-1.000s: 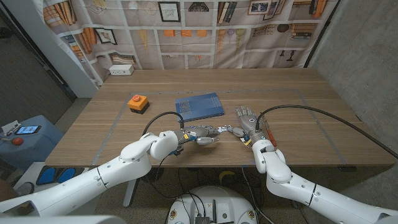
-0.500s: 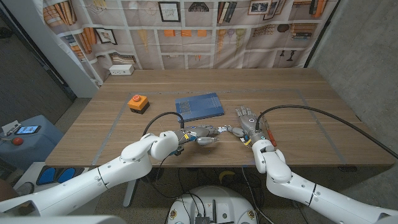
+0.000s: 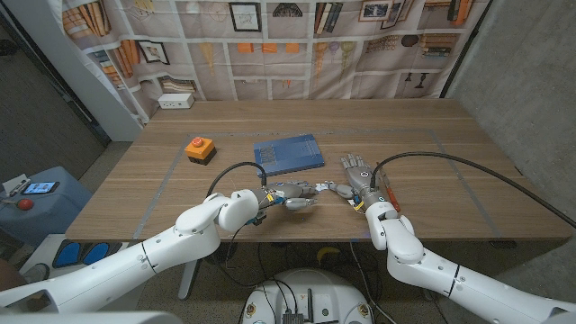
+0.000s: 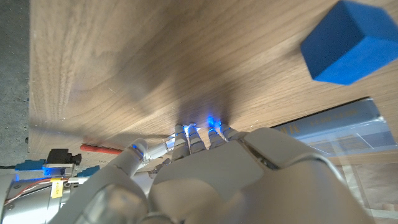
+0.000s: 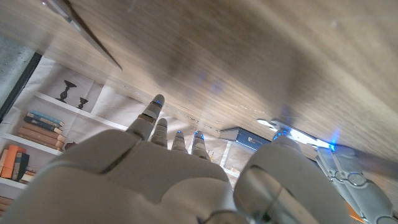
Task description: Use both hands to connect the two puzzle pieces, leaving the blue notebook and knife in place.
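Wooden bench: near the notebook's front edge, left hand and spread, empty right hand meet fingertip to fingertip; the left's grip cannot be told.

We see our left arm enter from the lower left of the head view, its left hand at centre frame with fingers stretched toward the right. Our right arm rises from the lower right; the right hand lies just beside it, fingers spread and pointing up-frame, thumb reaching toward the left fingertips.
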Robot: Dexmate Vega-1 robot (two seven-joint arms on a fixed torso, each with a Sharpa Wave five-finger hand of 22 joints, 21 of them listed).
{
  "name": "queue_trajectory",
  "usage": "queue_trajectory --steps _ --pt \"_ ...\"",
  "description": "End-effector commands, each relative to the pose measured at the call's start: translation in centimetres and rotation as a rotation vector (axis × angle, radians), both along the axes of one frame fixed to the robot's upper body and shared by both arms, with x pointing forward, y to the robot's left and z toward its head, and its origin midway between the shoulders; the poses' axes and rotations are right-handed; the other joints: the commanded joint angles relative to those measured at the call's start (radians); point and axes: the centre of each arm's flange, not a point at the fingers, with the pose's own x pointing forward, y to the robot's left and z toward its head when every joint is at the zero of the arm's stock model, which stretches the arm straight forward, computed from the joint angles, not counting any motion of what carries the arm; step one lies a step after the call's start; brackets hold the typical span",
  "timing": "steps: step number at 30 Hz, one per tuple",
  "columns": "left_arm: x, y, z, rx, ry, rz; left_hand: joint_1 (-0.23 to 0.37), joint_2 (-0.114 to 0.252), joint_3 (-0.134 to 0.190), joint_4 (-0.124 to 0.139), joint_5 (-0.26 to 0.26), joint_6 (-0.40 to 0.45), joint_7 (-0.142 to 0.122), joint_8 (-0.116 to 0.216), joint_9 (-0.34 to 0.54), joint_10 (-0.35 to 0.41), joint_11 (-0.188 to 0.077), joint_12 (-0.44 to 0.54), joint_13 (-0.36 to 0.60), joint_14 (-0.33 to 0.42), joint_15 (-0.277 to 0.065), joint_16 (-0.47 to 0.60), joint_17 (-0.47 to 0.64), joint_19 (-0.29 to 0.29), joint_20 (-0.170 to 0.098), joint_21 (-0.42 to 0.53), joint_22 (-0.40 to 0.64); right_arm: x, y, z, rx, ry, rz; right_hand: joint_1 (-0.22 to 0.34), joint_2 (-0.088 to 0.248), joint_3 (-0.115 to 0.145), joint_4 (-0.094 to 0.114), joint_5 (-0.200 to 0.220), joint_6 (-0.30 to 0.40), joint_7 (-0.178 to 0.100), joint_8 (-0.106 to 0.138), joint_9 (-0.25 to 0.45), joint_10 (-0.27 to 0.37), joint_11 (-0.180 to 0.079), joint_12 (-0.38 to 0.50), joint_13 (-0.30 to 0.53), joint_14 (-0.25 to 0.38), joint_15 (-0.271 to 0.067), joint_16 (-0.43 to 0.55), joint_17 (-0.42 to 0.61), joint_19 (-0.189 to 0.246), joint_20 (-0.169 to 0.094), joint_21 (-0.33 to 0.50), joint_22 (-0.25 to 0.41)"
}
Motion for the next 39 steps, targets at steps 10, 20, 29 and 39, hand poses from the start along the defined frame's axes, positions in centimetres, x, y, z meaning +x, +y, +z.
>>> queue_trajectory --steps 10,20,29,39 --pt "-0.05 -0.06 0.09 -0.002 -0.004 0.0 0.012 0.133 0.011 0.0 0.0 0.013 -0.001 0.006 0.001 0.026 0.013 0.004 0.002 -0.017 -0.02 -0.002 0.002 -0.115 -0.034 0.002 0.001 -0.01 -0.29 0.05 -0.042 -0.023 0.019 -0.006 0.001 -0.001 -0.008 -0.003 0.01 -0.004 0.007 0.001 0.011 -0.002 0.005 0.003 0.009 -0.003 0.004 0.001 0.01 0.001 0.007 0.003" --pt "0.02 0.06 0.1 -0.011 -0.002 0.004 0.012 0.133 0.013 0.0 0.0 0.014 -0.003 0.006 0.001 0.028 0.013 0.004 0.002 -0.016 -0.02 -0.003 0.002 -0.114 -0.034 0.002 0.001 0.02 -0.13 0.11 -0.053 -0.03 0.035 -0.009 0.0 -0.004 -0.009 -0.004 0.011 -0.005 0.006 0.001 0.015 -0.001 0.005 0.003 0.013 -0.005 0.005 0.001 0.012 0.002 0.006 0.003" --pt "0.21 0.09 0.11 -0.01 -0.001 0.003 0.012 0.133 0.014 0.0 0.0 0.015 -0.002 0.006 0.001 0.028 0.013 0.004 0.002 -0.016 -0.02 -0.003 0.002 -0.113 -0.034 0.002 0.001 0.14 -0.01 0.21 -0.048 -0.027 0.037 -0.011 0.0 -0.006 -0.009 -0.004 0.013 -0.006 0.006 0.001 0.016 -0.003 0.005 0.003 0.015 -0.005 0.006 0.001 0.013 0.002 0.006 0.003" --pt "0.28 0.3 0.15 -0.01 0.0 0.007 0.012 0.133 0.016 -0.001 0.0 0.015 -0.001 0.006 0.001 0.028 0.012 0.004 0.003 -0.015 -0.02 -0.003 0.002 -0.112 -0.034 0.002 0.001 -0.08 0.08 0.6 -0.038 -0.041 0.042 -0.014 0.0 -0.007 -0.009 -0.004 0.015 -0.006 0.006 0.001 0.019 -0.004 0.006 0.003 0.015 -0.005 0.006 0.002 0.014 0.003 0.006 0.003"
